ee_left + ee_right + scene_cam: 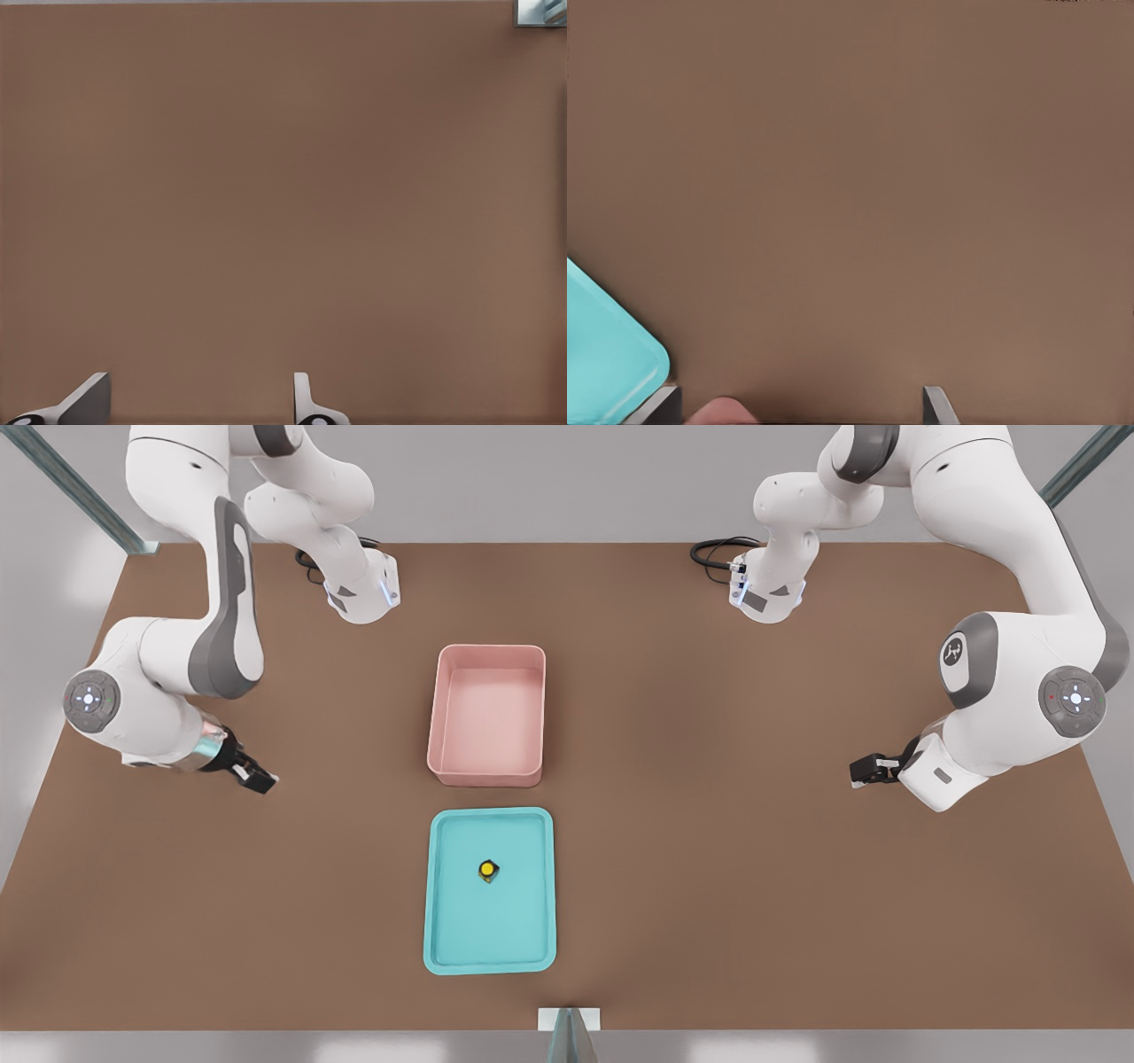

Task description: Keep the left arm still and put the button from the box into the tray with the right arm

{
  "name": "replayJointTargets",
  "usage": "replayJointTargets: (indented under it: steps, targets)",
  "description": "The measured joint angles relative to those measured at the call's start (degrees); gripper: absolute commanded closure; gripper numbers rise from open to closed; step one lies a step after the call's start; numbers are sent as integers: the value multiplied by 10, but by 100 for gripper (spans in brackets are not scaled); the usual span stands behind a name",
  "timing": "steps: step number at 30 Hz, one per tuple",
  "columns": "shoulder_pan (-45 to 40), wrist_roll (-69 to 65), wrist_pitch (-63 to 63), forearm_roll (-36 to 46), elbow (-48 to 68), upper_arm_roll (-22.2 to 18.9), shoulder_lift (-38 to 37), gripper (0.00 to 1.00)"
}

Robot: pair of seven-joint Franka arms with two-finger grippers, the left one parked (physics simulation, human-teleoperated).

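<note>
Altogether, one yellow button [487, 869] sits in one teal tray [443, 921], beside one pink box [532, 708] (nothing inside). The right arm's jaws [257, 778], open and holding nothing, hover well apart over the table [753, 868].

A plain brown worktop [709, 824] lies under the claw [254, 776] and spreads away from it on all sides; from the wrist it fills nearly everything ahead of the claw [802, 416]. Well beyond the claw, by the worktop's far edge, lies a coil of black cable [306, 565], and a second black cable [713, 553] loops much farther off towards the front view's right. A slanted metal strut [80, 491] rises behind the claw's side of the worktop. A small white bracket [569, 1019] sits on the near edge, well apart from the claw.
</note>
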Motion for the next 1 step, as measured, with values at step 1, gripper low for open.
replayJointTargets:
  steps: [1]
  targets:
    - [2,-21,-1,1,-1,0,0,0]
